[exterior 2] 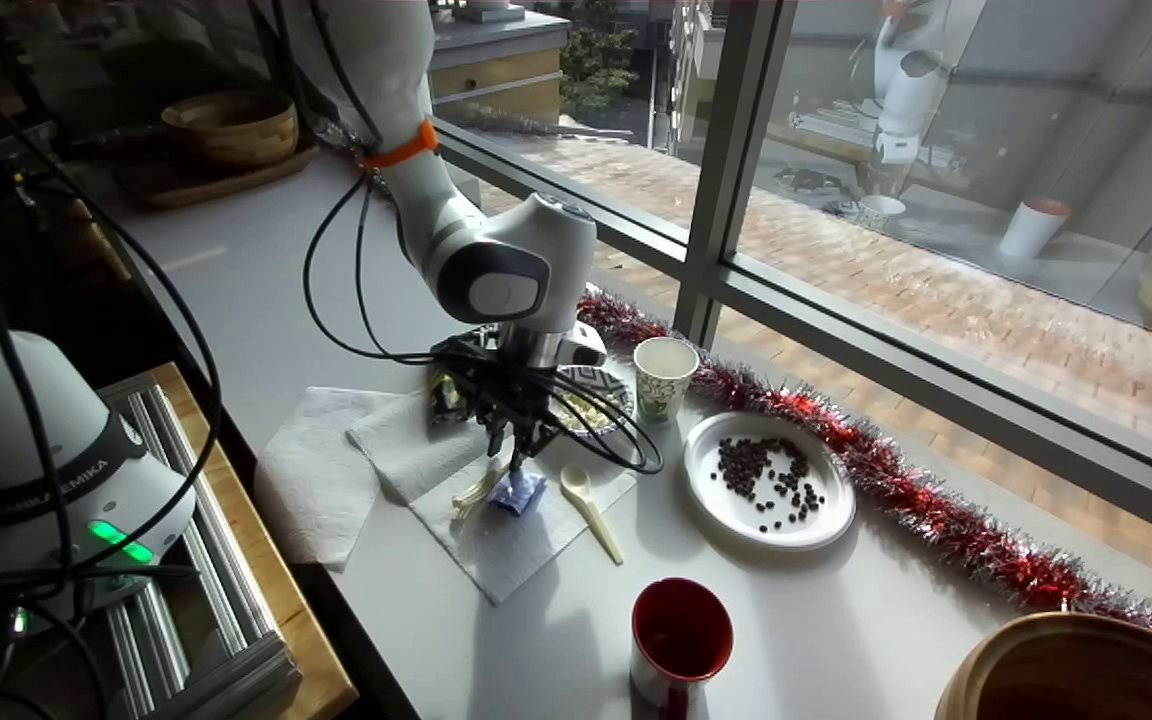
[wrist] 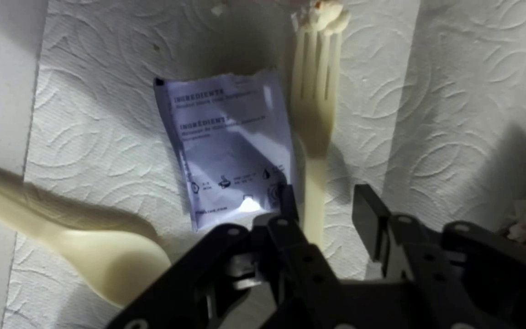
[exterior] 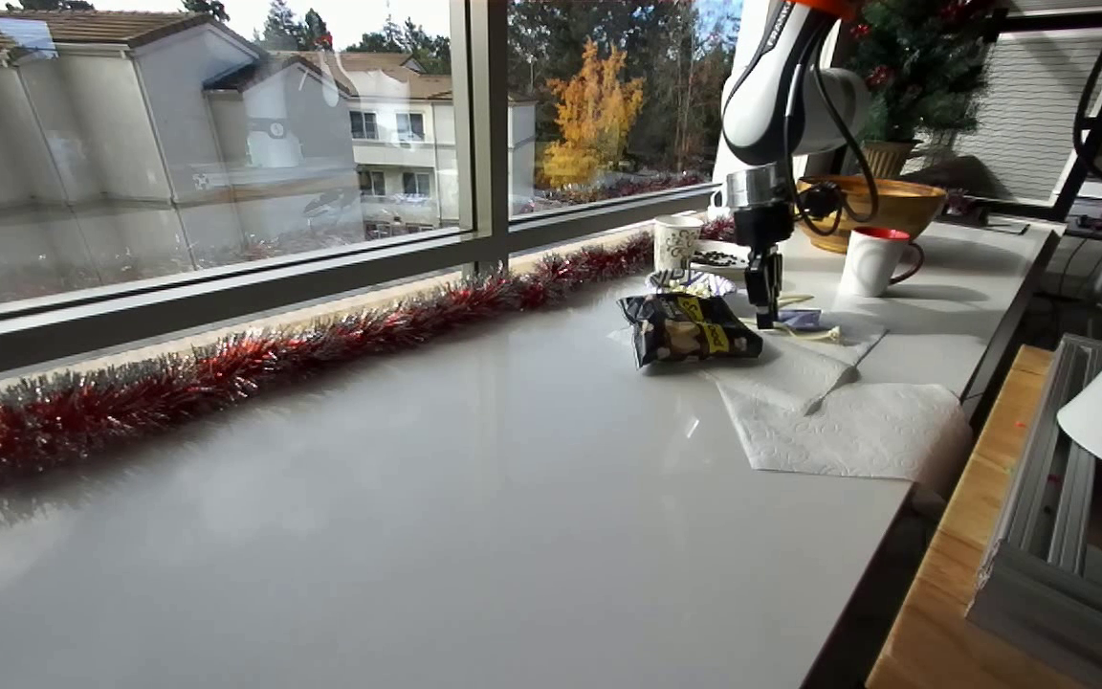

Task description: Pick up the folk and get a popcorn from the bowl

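The gripper is positioned over the fork, pointing down. Its jaws stand partway apart. In the wrist view, the fork's handle lies within the gap, nearer to the finger at picture left; the finger at picture right stands clear of the handle. The gripper has hold of nothing. The finger at picture left overlaps a corner of the packet; contact between the two cannot be confirmed.

The fork lies on the towel, with pale puffy bits at the tips of its tines. The packet lies between the fork and the spoon, printed face upward. The spoon's handle extends past the towel's edge over the table.

In an exterior view, the popcorn is in the bowl, which has a zigzag pattern and is partly hidden by the gripper. The bowl stands just beside the cup. The plate sits near the cup and carries dark beads.

In both exterior views, the mug stands upright, apart from the towel. The bag lies near the bowl.
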{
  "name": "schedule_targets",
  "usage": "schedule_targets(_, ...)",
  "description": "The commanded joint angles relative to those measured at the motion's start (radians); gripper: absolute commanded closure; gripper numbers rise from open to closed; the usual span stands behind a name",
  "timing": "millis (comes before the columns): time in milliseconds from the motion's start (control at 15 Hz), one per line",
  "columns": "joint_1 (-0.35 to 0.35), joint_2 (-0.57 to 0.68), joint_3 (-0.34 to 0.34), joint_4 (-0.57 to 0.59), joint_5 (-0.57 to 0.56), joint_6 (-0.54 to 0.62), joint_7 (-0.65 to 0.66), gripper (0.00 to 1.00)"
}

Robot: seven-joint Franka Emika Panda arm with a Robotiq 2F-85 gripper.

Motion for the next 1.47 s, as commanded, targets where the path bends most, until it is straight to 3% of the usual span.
schedule_targets(0,-0.013,0.008,0.02,0.018,0.007,-0.024,0.004,0.62)
schedule_targets(400,-0.021,0.01,0.003,0.034,0.003,-0.029,0.013,0.6)
schedule_targets(1000,-0.084,0.0,-0.001,0.048,0.028,-0.072,-0.004,0.54)
schedule_targets(1400,-0.087,-0.007,0.043,0.04,0.066,-0.059,-0.006,0.48)
